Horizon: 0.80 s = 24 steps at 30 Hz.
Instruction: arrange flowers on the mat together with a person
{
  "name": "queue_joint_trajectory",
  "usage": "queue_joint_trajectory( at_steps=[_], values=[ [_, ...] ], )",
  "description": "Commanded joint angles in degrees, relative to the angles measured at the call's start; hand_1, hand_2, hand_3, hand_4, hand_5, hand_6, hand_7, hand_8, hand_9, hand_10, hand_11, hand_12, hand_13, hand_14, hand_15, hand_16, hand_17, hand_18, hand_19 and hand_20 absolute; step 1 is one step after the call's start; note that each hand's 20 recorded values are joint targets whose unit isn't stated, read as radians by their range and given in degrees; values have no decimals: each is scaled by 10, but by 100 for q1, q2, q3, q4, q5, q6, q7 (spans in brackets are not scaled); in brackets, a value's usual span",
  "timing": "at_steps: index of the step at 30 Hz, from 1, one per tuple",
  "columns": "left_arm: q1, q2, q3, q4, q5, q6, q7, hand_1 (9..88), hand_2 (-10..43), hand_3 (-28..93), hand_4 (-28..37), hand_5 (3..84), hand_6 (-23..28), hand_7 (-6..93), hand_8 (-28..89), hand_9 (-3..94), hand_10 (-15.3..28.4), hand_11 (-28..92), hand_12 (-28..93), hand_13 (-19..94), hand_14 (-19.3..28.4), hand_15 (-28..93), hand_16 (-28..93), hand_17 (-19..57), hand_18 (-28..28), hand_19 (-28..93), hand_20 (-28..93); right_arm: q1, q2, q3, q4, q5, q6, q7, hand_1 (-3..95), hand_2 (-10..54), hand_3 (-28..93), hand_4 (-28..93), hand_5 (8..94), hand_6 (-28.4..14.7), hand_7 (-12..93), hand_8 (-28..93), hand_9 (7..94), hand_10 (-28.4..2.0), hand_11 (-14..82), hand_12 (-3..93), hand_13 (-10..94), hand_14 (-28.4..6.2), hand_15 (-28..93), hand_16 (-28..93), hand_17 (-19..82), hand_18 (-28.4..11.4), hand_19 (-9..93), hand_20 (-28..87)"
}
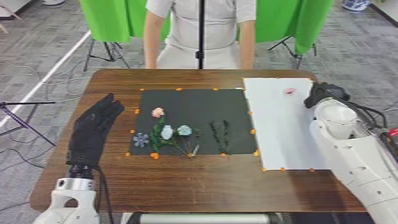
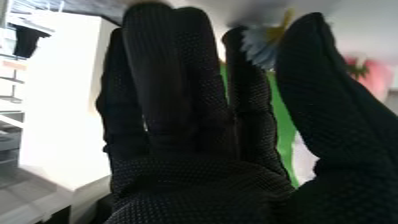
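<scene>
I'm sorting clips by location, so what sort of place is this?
Probably a robotics lab or studio: a white robot arm extends over the table, and green cloth hangs behind, above a grey floor.

Pale, blue and pink flowers (image 1: 167, 132) lie on the black mat (image 1: 200, 104), a pink bloom (image 1: 289, 91) on the white sheet (image 1: 286, 132).

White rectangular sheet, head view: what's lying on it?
On the white sheet, a small pink flower near the far end. The black-gloved right hand and the white arm cover part of its right edge; anything beneath them is hidden there.
</scene>
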Motion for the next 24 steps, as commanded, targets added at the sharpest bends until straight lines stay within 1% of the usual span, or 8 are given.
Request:
queue_joint_trajectory(
  at_steps=[1,4,10,12,14,16,20,24],
  values=[
    [6,-54,5,40,11,-72,-94,258,-84,668,-177,444,30,88,-53,420,117,94,162,318,156,86,57,19,139,16,159,-338,-71,-153,61,77,824,-79,519,-95,664,-282,714,67,207,-65,848,-95,115,311,687,-100,697,300,308,-159,543,386],
    [12,-47,-19,23,4,-62,-101,260,-81,667,-177,444,30,88,-53,420,117,95,162,319,156,86,57,18,139,16,158,-329,-39,-181,29,187,933,-101,602,-95,593,-282,775,66,203,-24,899,-73,77,392,681,-96,738,318,314,-155,545,396],
    [69,-26,-52,-9,-8,-30,-80,259,-81,669,-175,444,30,88,-53,421,117,98,164,320,158,86,57,18,139,17,159,-191,187,-321,-210,334,1286,-191,629,-95,596,-282,853,62,195,18,937,-64,97,404,685,-98,752,338,321,-150,545,408],
    [47,-23,-48,6,-8,-63,-97,258,-82,669,-175,444,30,89,-53,421,117,98,164,320,158,86,57,18,139,17,158,-138,261,-345,-328,318,1112,-157,626,-95,605,-282,856,62,196,23,937,-64,104,400,686,-99,754,340,321,-150,546,410],
    [37,-25,-34,13,5,-76,-110,259,-81,669,-176,444,30,89,-53,422,118,98,164,320,157,86,57,18,139,17,158,-66,283,-295,-521,353,376,-65,611,-95,611,-281,846,56,192,28,934,-66,93,400,679,-101,750,345,316,-151,543,410],
    [44,-23,-28,8,6,-67,-119,258,-82,670,-175,444,30,88,-53,422,118,98,163,319,157,86,57,18,139,17,158,4,268,-272,-573,415,8,-96,568,-95,619,-277,803,45,184,25,899,-75,81,374,651,-102,734,338,299,-152,530,407],
    [32,-34,-39,9,14,-83,-115,257,-83,672,-176,445,31,88,-53,420,117,97,163,318,158,85,57,17,139,17,158,159,180,-226,-643,565,-942,-39,401,-95,769,-281,610,5,169,-108,749,-104,163,193,618,-105,684,319,269,-168,539,414],
    [46,-42,-50,-1,16,-65,-88,259,-82,669,-176,444,30,87,-53,420,117,98,164,318,157,85,57,17,139,17,158,249,82,-310,-625,571,-1285,-70,361,-95,781,-282,519,-23,135,-102,688,-128,138,172,616,-105,656,314,257,-181,552,416]
  ],
)
